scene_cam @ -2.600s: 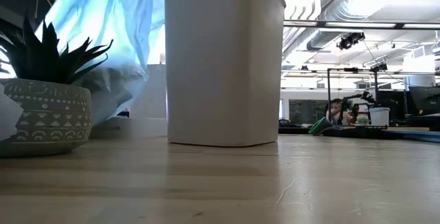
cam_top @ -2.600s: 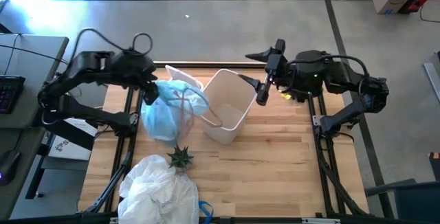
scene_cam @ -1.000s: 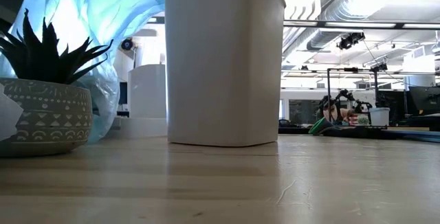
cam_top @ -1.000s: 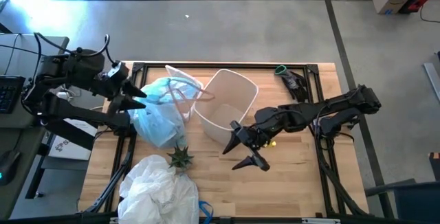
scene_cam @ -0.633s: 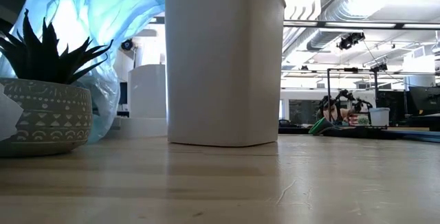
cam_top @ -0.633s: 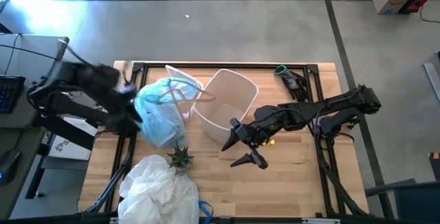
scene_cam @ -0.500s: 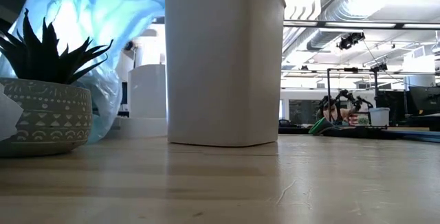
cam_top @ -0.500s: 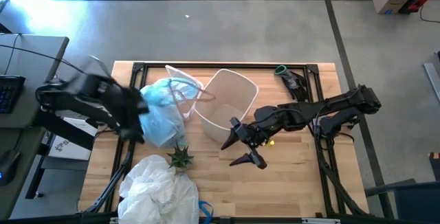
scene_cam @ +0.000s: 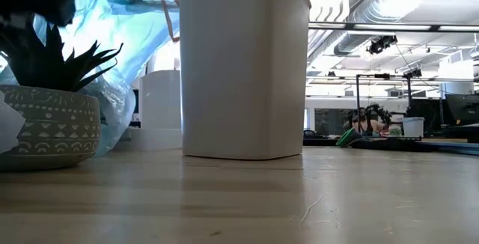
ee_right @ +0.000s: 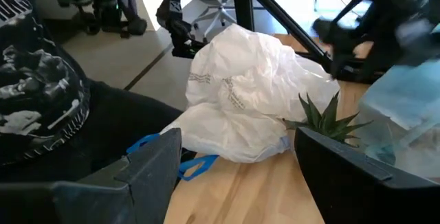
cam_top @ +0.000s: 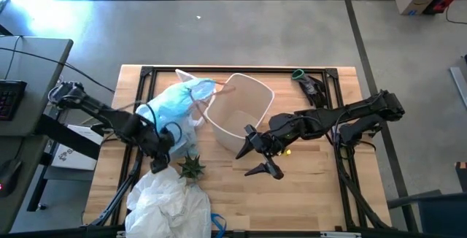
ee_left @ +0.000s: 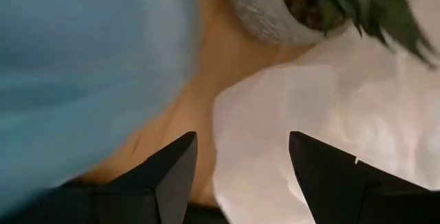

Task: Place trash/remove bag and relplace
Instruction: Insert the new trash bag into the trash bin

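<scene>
The light-blue bag (cam_top: pixel 175 105), tied with pinkish drawstrings, stands on the table and leans against the left side of the empty white bin (cam_top: pixel 237 114). The bag's top (scene_cam: pixel 112 12) reaches the bin's rim. My left gripper (cam_top: pixel 157 166) points down, open, over bare wood between the blue bag (ee_left: pixel 75 66) and a white plastic bag (ee_left: pixel 330 93), close to the potted plant (cam_top: pixel 192 166). My right gripper (cam_top: pixel 242 166) hangs open above the table on the near side of the bin and holds nothing. No loose trash shows.
The white plastic bag (cam_top: pixel 171 201) lies crumpled at the near left edge, with the plant's pot (scene_cam: pixel 49 120) just beyond it. A green and dark object (cam_top: pixel 306 81) lies at the far right. Bare wood stretches along the near right of the table (cam_top: pixel 314 194).
My left gripper has swung from the table's far left down toward the near edge and tipped to point downward beside the plant. The blue bag's top has shifted toward the bin and now leans on it, while its bottom has stayed put.
</scene>
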You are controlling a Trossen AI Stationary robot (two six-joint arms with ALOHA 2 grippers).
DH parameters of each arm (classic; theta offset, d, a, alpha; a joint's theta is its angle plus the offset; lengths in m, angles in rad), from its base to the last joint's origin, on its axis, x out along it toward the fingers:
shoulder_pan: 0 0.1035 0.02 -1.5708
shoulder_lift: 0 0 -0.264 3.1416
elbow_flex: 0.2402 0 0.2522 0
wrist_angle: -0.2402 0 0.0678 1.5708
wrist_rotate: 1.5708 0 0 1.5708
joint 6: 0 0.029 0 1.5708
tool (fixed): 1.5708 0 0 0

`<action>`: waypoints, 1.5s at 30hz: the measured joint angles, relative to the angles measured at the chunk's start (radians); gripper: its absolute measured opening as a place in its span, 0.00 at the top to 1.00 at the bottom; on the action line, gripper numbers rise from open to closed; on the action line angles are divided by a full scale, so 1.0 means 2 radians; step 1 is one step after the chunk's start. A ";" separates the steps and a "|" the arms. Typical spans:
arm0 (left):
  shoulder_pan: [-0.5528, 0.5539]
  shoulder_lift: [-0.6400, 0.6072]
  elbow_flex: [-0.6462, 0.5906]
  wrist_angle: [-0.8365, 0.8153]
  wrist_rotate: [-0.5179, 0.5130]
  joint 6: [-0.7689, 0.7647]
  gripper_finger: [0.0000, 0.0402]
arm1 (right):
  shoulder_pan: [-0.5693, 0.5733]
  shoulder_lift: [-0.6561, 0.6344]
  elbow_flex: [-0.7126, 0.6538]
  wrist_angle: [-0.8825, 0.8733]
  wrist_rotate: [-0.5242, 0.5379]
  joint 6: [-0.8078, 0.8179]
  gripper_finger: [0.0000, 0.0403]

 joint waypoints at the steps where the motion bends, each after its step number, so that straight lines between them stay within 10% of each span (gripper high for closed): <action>1: -0.010 0.006 -0.012 0.022 0.000 0.004 0.47 | 0.000 0.000 0.000 0.000 0.000 -0.002 0.33; 15: -0.055 0.106 -0.098 0.280 0.024 0.014 0.48 | 0.000 0.000 0.000 -0.002 0.001 -0.006 0.33; 23: -0.064 0.115 -0.098 0.274 0.032 0.021 0.95 | 0.000 0.000 0.000 -0.001 0.019 -0.006 0.33; 27: -0.067 0.096 -0.085 0.271 0.035 0.019 0.99 | 0.000 0.000 0.000 -0.001 0.019 -0.006 0.33; 45: -0.070 -0.012 0.257 0.013 -0.196 0.128 1.00 | 0.011 0.000 0.000 0.006 0.001 0.027 0.33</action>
